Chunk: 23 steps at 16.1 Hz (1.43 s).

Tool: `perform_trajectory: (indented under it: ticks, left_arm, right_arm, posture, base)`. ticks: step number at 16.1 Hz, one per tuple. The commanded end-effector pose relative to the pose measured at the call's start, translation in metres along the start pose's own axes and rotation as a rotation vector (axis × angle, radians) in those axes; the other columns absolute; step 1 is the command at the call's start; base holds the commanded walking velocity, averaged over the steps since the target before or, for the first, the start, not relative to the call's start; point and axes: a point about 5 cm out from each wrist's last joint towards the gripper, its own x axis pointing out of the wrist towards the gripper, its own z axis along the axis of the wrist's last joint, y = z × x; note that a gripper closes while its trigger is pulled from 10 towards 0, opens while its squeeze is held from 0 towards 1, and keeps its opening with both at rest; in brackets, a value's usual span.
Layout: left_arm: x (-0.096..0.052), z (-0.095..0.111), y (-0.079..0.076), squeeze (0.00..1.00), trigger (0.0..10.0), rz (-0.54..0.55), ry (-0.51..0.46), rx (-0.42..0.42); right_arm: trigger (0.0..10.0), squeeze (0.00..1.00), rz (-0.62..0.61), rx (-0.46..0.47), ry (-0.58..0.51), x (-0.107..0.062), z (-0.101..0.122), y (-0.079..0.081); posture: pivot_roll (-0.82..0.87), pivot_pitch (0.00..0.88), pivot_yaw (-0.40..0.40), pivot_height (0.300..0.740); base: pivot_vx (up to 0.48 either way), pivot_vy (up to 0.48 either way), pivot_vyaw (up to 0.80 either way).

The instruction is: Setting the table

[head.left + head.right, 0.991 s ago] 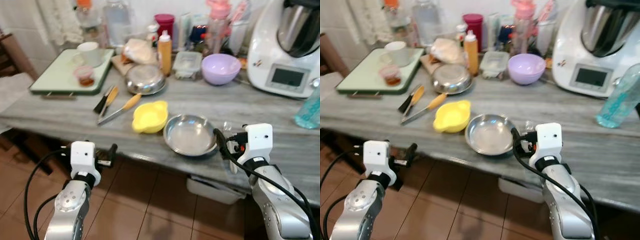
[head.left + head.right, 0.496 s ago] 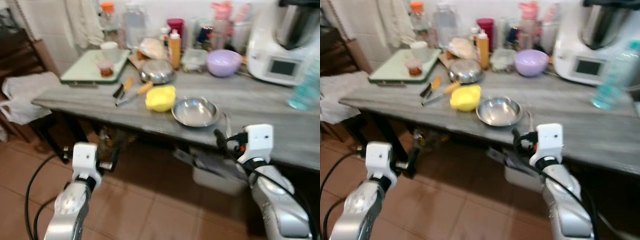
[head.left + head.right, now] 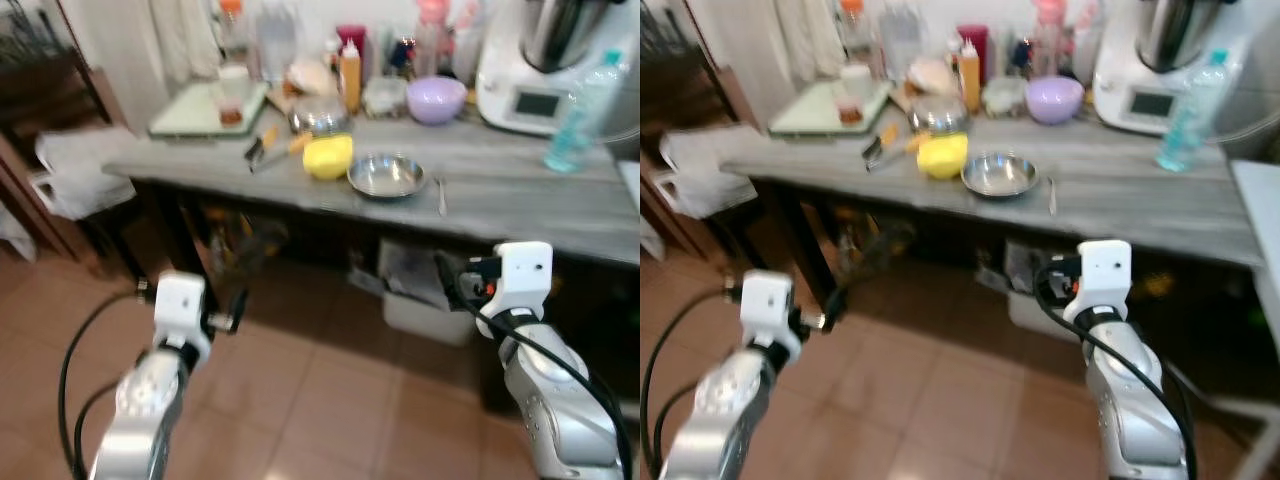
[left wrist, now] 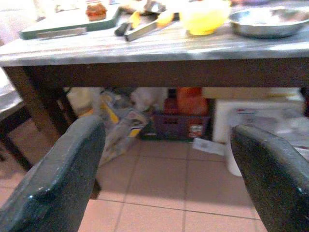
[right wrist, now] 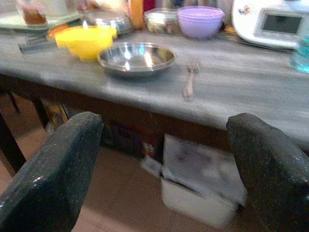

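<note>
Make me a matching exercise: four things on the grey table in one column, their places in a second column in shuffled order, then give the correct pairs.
Things:
1. round steel bowl
2. small yellow bowl
3. lilac plastic bowl
4. metal fork

Places:
A. at the back, beside the white kitchen machine
B. lying on the bare grey tabletop, on the steel bowl's right
C. near the front edge, between the yellow bowl and the fork
D. just left of the steel bowl, by the orange-handled tongs

Pairs: 1-C, 2-D, 3-A, 4-B
</note>
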Motion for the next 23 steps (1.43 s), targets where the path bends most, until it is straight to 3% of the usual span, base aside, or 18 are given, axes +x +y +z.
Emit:
perform_trajectory:
  ticks: [1,4,6,9,15,20,23]
  left_arm:
    - [0.002,0.004,0.003,0.0,10.0,0.002,-0.022,0.026]
    - [0.003,0.006,-0.002,0.0,10.0,-0.06,-0.03,-0.058]
    - [0.003,0.009,-0.008,0.0,10.0,-0.089,-0.05,-0.036]
    - [0.008,0.015,-0.015,0.0,10.0,-0.113,-0.083,-0.096]
    - [0.022,0.02,-0.028,0.0,10.0,-0.154,-0.094,-0.097]
    - [0.036,0.023,-0.034,0.0,10.0,-0.208,-0.109,-0.057]
    - [0.034,0.019,-0.034,0.0,10.0,-0.201,-0.102,-0.066]
  right_arm:
    - [10.0,0.0,0.014,-0.006,-0.036,0.005,0.009,0.002]
    - [10.0,0.0,0.001,-0.008,-0.055,0.007,0.013,-0.001]
    - [10.0,0.0,0.003,-0.005,-0.043,0.007,0.011,0.001]
    - [10.0,0.0,0.01,-0.001,-0.037,0.007,0.009,0.006]
    - [10.0,0.0,-0.04,0.014,-0.055,-0.001,0.01,0.001]
    - [10.0,0.0,-0.069,0.021,-0.037,-0.009,0.006,0.003]
    - [10.0,0.0,-0.055,0.015,-0.064,-0.007,0.012,0.005]
  posture:
    - [-0.06,0.0,0.065,0.74]
    - [-0.06,0.0,0.066,0.74]
    - [-0.06,0.0,0.065,0.74]
    - [-0.07,0.0,0.066,0.74]
    - [-0.12,0.0,0.1,0.74]
    - [-0.14,0.0,0.073,0.74]
    - [-0.15,0.0,0.076,0.74]
  base:
    - [0.0,0.0,0.0]
    - [0.0,0.0,0.0]
    - [0.0,0.0,0.0]
    - [0.0,0.0,-0.44]
    - [0.0,0.0,-0.64]
    - [0.0,0.0,-0.61]
    - [0.0,0.0,-0.38]
